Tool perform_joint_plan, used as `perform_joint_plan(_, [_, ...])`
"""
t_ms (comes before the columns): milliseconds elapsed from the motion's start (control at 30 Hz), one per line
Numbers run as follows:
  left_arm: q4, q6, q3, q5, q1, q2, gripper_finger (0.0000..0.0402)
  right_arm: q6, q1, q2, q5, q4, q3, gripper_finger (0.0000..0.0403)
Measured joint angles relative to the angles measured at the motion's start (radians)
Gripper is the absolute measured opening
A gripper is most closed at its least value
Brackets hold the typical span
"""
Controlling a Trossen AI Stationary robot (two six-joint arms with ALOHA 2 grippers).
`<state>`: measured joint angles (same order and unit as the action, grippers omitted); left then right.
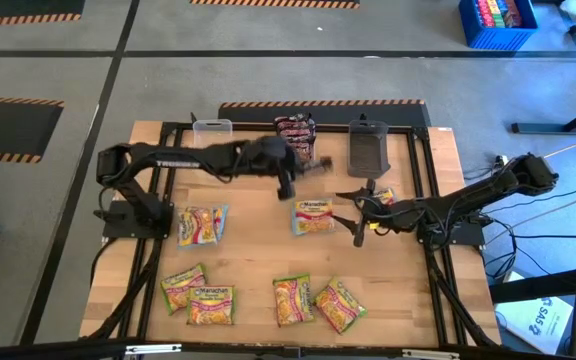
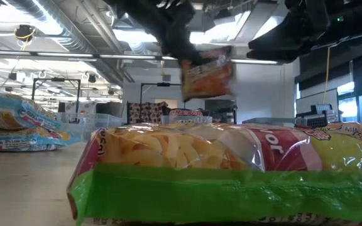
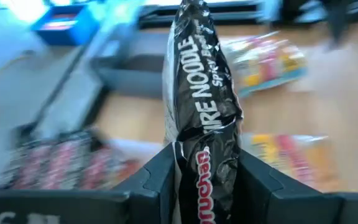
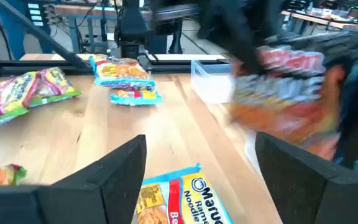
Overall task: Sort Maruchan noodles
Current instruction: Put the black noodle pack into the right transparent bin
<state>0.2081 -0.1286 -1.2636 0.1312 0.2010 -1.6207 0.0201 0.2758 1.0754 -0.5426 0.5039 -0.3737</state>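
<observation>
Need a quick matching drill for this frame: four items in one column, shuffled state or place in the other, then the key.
Items
1. left gripper
2. right gripper
3. dark grey tub
4. green-edged packets

States or places
A. lying along the table's near edge
B. open, holding nothing
C. standing at the table's far edge
D. clamped on a dark fire noodle packet

Pairs: 1-D, 2-B, 3-C, 4-A

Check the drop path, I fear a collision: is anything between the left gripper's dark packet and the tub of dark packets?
Nothing visible. The left gripper holds the dark packet close by the tub; the open right gripper waits aside.
</observation>
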Motion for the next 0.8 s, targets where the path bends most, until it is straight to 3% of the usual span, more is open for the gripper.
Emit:
perform_joint_plan(333, [0.033,-0.169,-0.001,-0.046,0.182,-0.003,0.0115,0.002,-0.001,0.002,-0.041,-0.019,0.0,0.0284])
perform_joint_plan(467, [0.041,-0.196,0.0,-0.136,0.236,-0.045,0.0115,0.017,-0.001,0.002,-0.041,-0.026,0.001,0.0284])
perform_joint_plan(600, [0.044,-0.196,0.0,-0.207,0.27,-0.091,0.0115,0.034,-0.001,0.002,-0.041,-0.036,0.001,0.0284])
perform_joint_plan(800, [0.039,-0.193,0.0,-0.216,0.276,-0.155,0.0116,0.057,-0.001,0.002,-0.041,-0.035,0.001,0.0284])
